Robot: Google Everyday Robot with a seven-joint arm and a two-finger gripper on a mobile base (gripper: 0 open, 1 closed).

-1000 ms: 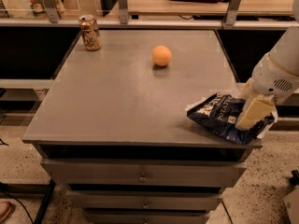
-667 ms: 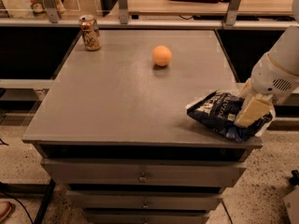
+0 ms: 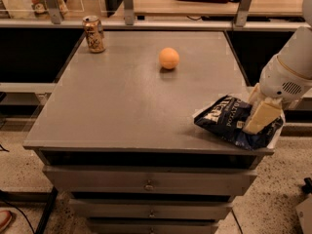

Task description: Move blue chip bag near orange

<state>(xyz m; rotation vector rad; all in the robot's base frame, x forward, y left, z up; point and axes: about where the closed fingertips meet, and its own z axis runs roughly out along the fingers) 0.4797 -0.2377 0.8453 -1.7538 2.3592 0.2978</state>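
At the four o'clock corner of the grey worktop (image 3: 122,101), a crinkled dark navy-blue foil chip bag (image 3: 226,123) lies directly under the robot's cream gripper (image 3: 262,116), which meets the bag's right end. The gripper holds the bag. A small round pale-orange fruit (image 3: 169,58) sits well apart at the bag's eleven o'clock, a gold-brown drink can (image 3: 94,34) at the worktop's far-left corner.

Plastic gripper (image 3: 261,117) on crinkled foil blue chip bag (image 3: 223,119), matt table (image 3: 117,101), smooth orange (image 3: 169,58)
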